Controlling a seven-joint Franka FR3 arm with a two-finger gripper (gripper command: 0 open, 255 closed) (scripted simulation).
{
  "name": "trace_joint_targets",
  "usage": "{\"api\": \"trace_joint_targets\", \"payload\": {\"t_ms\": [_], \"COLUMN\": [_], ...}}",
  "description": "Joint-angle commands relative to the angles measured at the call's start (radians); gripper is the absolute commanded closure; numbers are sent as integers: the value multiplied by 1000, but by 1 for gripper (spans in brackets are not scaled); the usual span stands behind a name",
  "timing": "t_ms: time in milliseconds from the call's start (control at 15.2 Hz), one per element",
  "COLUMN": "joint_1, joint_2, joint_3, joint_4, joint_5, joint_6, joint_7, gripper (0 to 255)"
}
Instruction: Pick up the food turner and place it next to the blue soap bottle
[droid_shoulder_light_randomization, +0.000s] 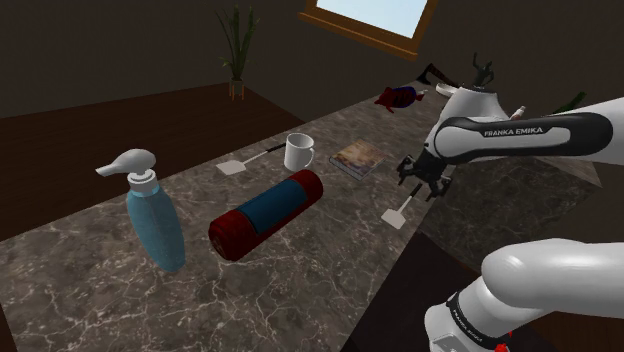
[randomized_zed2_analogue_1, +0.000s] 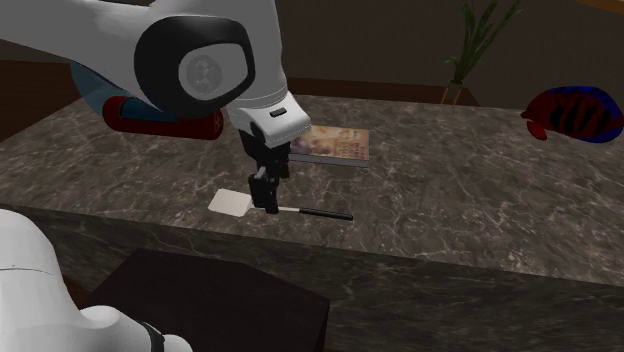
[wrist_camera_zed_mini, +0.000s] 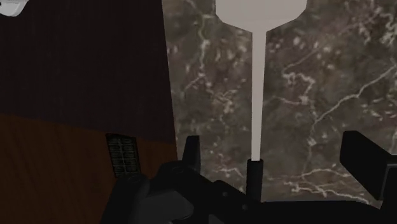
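Note:
A food turner (droid_shoulder_light_randomization: 396, 214) with a white blade and a thin white shaft running into a black handle (randomized_zed2_analogue_1: 325, 213) lies near the marble counter's edge, on the stand's side. My gripper (droid_shoulder_light_randomization: 417, 188) hangs low over its neck, open. In the wrist view the fingers (wrist_camera_zed_mini: 362, 164) stand apart on either side of the shaft (wrist_camera_zed_mini: 257, 95) without touching it. The second exterior view has the gripper (randomized_zed2_analogue_1: 266, 200) just beside the blade (randomized_zed2_analogue_1: 230, 204). The blue soap bottle (droid_shoulder_light_randomization: 156, 222) with a white pump stands far off at the shoulder view's left.
A red and blue roll (droid_shoulder_light_randomization: 268, 212) lies between bottle and turner. Behind it are a white mug (droid_shoulder_light_randomization: 299, 152), a second white turner (droid_shoulder_light_randomization: 234, 167) and a book (droid_shoulder_light_randomization: 358, 157). The counter edge (droid_shoulder_light_randomization: 400, 262) drops to a dark floor beside the turner. A red and blue fish figure (randomized_zed2_analogue_1: 565, 112) lies farther along.

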Motion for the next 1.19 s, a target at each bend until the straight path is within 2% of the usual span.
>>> {"api": "trace_joint_targets", "payload": {"t_ms": [0, 264, 792, 858, 1122], "joint_1": [-5, -11, -11, -11, -11], "joint_2": [22, 78, 77, 77, 77], "joint_3": [3, 6, 6, 6, 6], "joint_4": [-17, -48, -48, -48, -48], "joint_5": [0, -4, -4, -4, -4], "joint_6": [41, 128, 128, 128, 128], "joint_7": [12, 15, 15, 15, 15], "gripper": [0, 0, 0, 255, 255]}}
